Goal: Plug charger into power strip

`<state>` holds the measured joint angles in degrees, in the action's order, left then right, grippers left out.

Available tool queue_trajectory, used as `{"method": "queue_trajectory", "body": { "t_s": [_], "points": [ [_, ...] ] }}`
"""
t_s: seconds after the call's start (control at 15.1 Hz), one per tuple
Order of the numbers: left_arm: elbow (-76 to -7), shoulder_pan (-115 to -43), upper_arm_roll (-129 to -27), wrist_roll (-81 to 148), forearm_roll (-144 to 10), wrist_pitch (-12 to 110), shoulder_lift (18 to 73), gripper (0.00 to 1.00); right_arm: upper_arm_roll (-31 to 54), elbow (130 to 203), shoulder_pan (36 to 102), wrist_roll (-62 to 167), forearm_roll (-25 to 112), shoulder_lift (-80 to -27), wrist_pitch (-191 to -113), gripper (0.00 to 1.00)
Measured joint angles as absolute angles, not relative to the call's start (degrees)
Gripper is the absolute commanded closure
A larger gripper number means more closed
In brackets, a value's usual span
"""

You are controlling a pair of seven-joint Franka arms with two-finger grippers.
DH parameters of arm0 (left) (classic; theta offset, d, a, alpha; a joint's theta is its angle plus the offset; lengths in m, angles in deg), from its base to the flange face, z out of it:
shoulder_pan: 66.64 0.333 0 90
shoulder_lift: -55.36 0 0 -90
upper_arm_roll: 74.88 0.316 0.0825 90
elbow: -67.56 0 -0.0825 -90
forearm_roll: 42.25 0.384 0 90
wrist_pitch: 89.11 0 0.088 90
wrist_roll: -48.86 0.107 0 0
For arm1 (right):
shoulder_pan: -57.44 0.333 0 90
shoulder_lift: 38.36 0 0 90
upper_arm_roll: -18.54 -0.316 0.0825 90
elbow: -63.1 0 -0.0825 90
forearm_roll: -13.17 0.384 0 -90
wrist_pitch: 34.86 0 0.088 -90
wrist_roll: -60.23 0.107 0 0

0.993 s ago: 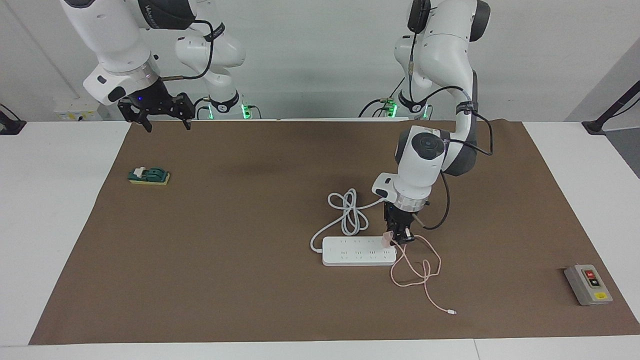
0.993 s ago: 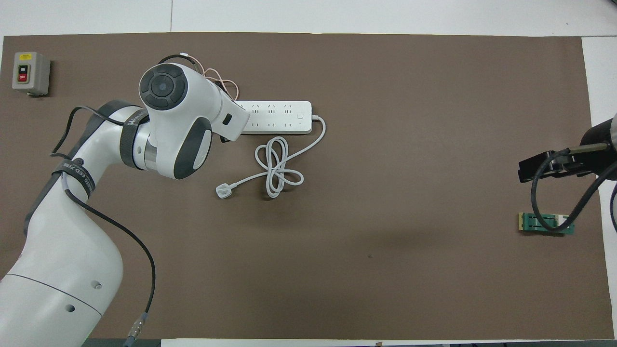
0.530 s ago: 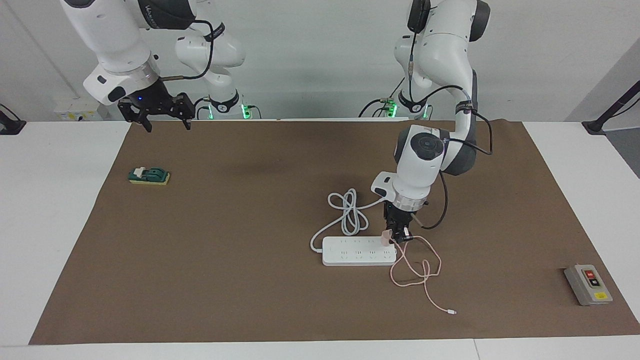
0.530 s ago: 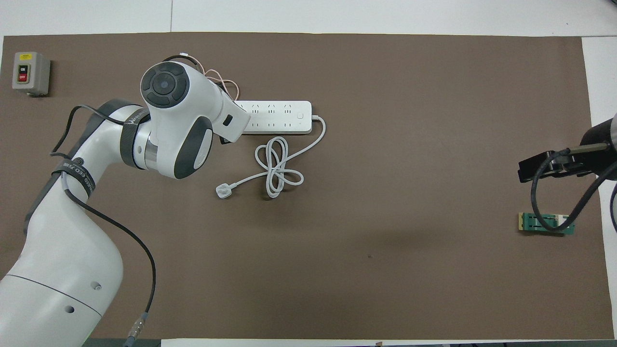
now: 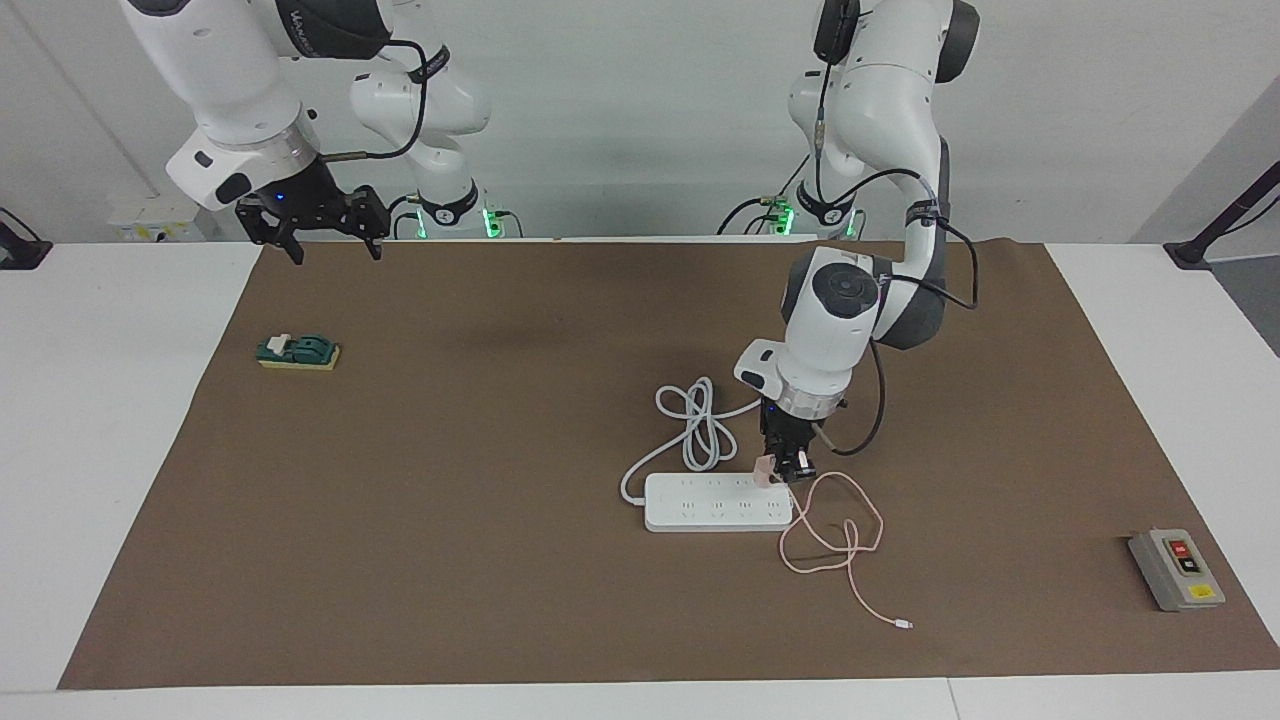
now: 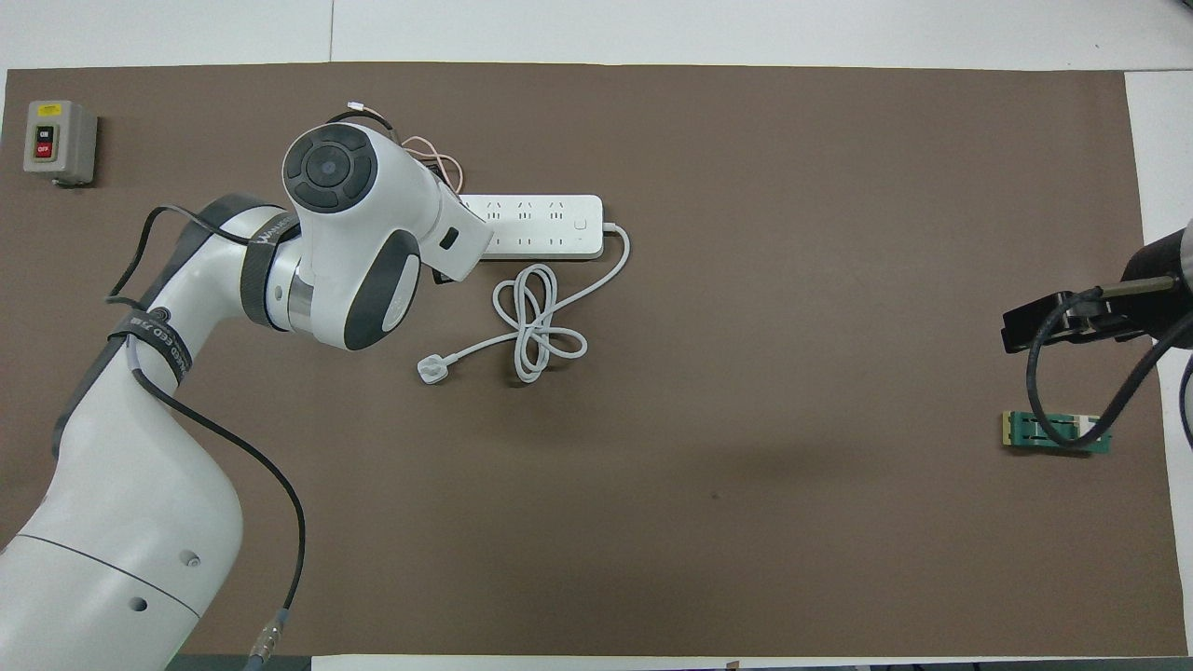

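In the lower middle of the facing view, the left gripper (image 5: 787,468) points straight down over the end of the power strip (image 5: 715,502) that lies toward the left arm's end of the table. Its fingers are clamped together on the charger (image 5: 765,470), the small pale-pink cube, which sits at the strip's upper edge in the frame, at or just above the socket face; whether its pins are in a socket cannot be told. From the cube the thin pink cable (image 5: 835,525) loops over the brown mat (image 5: 450,520) and ends in a tiny white connector (image 5: 904,625) toward the lower right of the frame. In the overhead view the left arm's wrist covers the gripper and the cube, so only the strip's uncovered part (image 6: 545,225) shows, left of centre in the upper part of the frame.

The right gripper (image 5: 325,237) waits in the air at the upper left of the facing view, over the mat's edge, its fingers spread wide apart and holding nothing.
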<state>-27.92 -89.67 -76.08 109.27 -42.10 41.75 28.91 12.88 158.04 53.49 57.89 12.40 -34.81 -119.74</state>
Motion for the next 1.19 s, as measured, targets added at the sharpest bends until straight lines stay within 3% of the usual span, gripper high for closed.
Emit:
{"method": "queue_trajectory", "body": {
  "t_s": [1.19],
  "points": [
    [-27.9, -88.6, -75.7, 109.7, -42.1, 41.1, 29.0, 1.00, 12.9, 158.0, 53.5, 57.9, 12.4, -34.8, -119.7, 0.00]
  ]
}}
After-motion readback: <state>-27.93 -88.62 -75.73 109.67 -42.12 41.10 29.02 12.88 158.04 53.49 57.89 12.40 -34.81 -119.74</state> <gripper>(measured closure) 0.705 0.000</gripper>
